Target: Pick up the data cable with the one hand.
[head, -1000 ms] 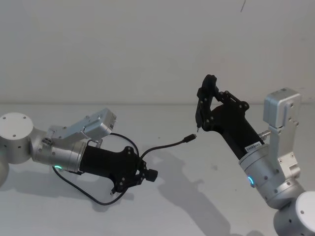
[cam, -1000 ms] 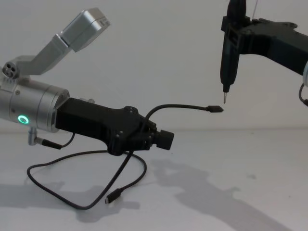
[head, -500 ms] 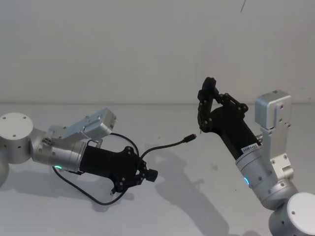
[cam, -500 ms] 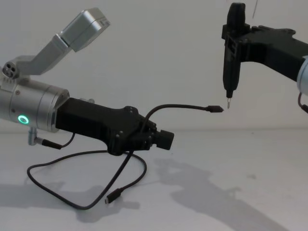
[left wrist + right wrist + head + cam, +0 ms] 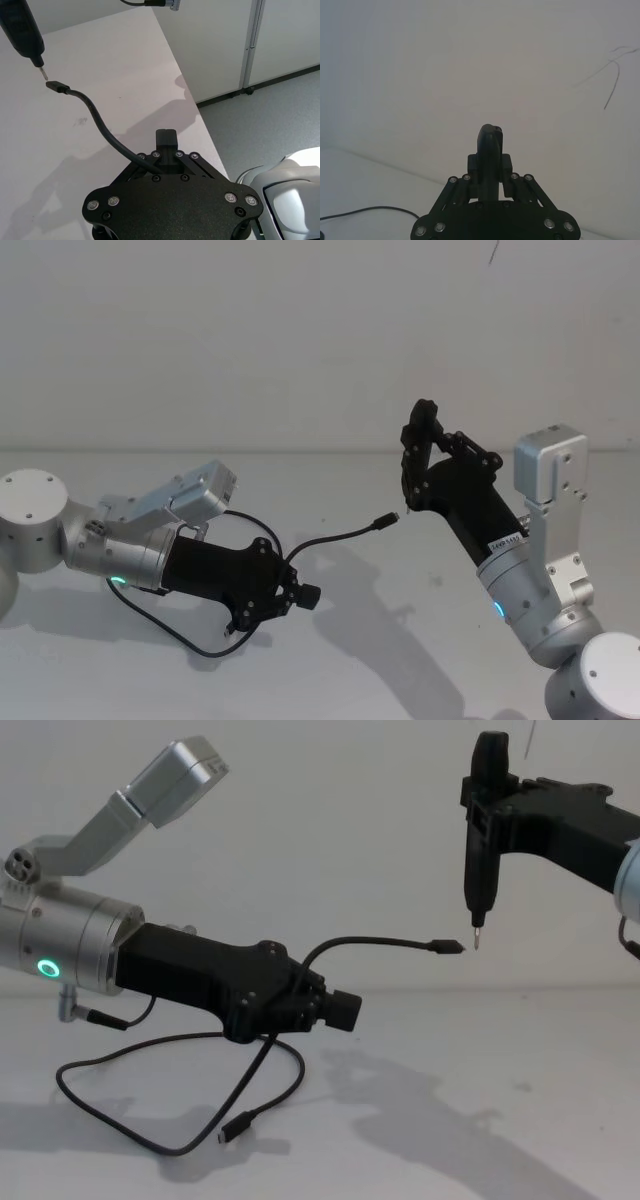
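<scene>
Above the white desk [image 5: 520, 1120], at 8 o'clock in the head view: left claw [image 5: 335, 1008], fingers clamped on the data cable [image 5: 375, 942]; one plug raised toward 3 o'clock, remainder looped on the desk below. At 3 o'clock: right claw [image 5: 487, 805], gripping a pen-shaped tool [image 5: 482, 850], tip just beside the raised plug.

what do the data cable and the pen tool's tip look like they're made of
The data cable looks like matte black rubber or soft plastic sheathing: it bends in smooth loops and sags from the left hand, which is shut on it. Its plug looks like hard black plastic. The pen tool in the right hand has a black, probably plastic body; its tip is pale and thin, likely metal.
</scene>
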